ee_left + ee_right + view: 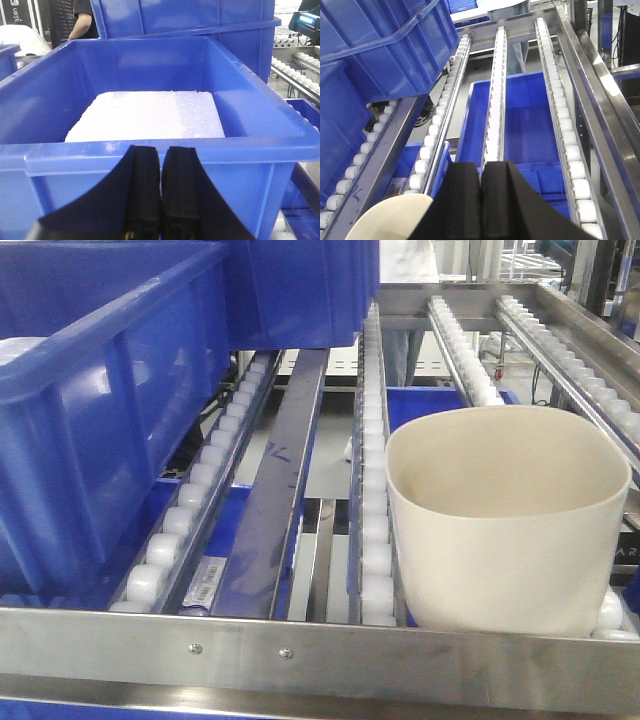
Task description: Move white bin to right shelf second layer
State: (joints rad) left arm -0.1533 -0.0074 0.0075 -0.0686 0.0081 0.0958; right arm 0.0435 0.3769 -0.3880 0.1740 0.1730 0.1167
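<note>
White bin (508, 525) upright on the right shelf second layer (320, 645), mouth facing up, base on the white roller rails just behind the flat steel front bar, at the right end of the rack. Mouth a rounded square, slightly wider left-to-right than front-to-back in the front view (no strong long axis); walls taper toward the base. Bottom of bin not visible from this angle. Same bin seen in the right wrist view as a cream rim arc (395, 216) at lower left, beside the right gripper (481, 202). Right gripper fingers (462, 200) pressed together, black pads touching, nothing between them; clear of the bin. Left gripper (160, 192) likewise closed tight, pads (145, 190) in contact, holding nothing, hanging in front of the near wall of a blue crate (160, 155). One white slab (147, 116) lying flat in that crate. Count, front view: one white bin; two blue crates on the left side of the rack, near crate (95, 400) and far crate (305, 290); more blue crates on the level below (530, 125), seen through the rails, number unclear. Roller rails visible in front view: at least four. Dark flat divider bar (275, 490) running front to back between the left crates and the bin.
</note>
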